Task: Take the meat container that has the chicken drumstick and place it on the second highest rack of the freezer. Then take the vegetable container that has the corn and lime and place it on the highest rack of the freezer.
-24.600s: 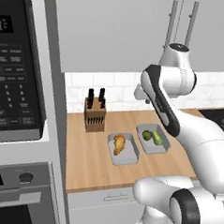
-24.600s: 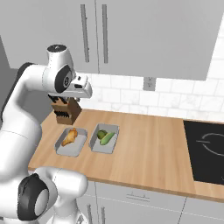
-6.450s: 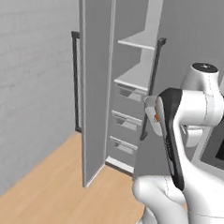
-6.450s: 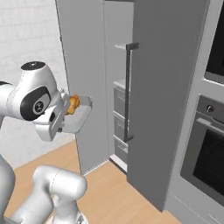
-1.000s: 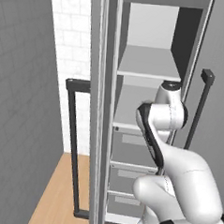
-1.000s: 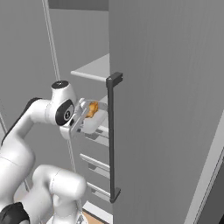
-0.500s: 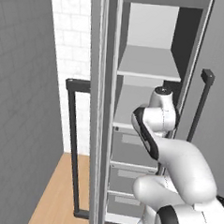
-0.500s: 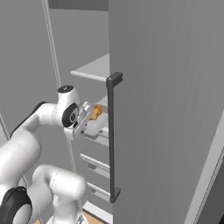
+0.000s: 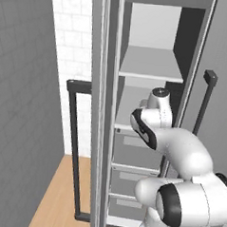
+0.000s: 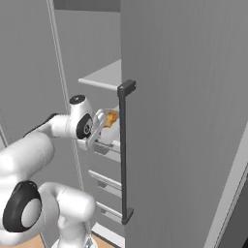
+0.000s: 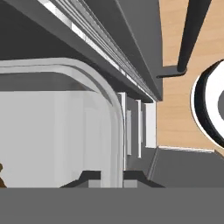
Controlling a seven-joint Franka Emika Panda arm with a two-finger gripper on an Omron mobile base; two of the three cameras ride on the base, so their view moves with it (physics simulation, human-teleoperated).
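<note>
My gripper (image 11: pixel 112 176) is shut on the rim of the pale grey meat container (image 11: pixel 65 131), one fingertip on each side of its wall. In the right base view the container (image 10: pixel 103 130) is tilted at the end of my arm, with the orange-brown chicken drumstick (image 10: pixel 111 118) in it, partly behind the door's black handle (image 10: pixel 123 150). My hand (image 9: pixel 159 96) reaches into the open freezer (image 9: pixel 196 39), just over the second highest rack (image 9: pixel 130 104). The highest rack (image 9: pixel 152 63) is bare above it. The vegetable container is out of view.
Grey drawers (image 9: pixel 131 157) sit below the racks. One freezer door (image 9: pixel 101 114) with a black bar handle (image 9: pixel 71 146) stands open on the left, and the other grey door (image 10: pixel 184 121) is close on the right. Wooden floor (image 9: pixel 58 193) lies below.
My arm has pushed further into the freezer, carrying the meat container toward the second highest rack. The grip has stayed shut.
</note>
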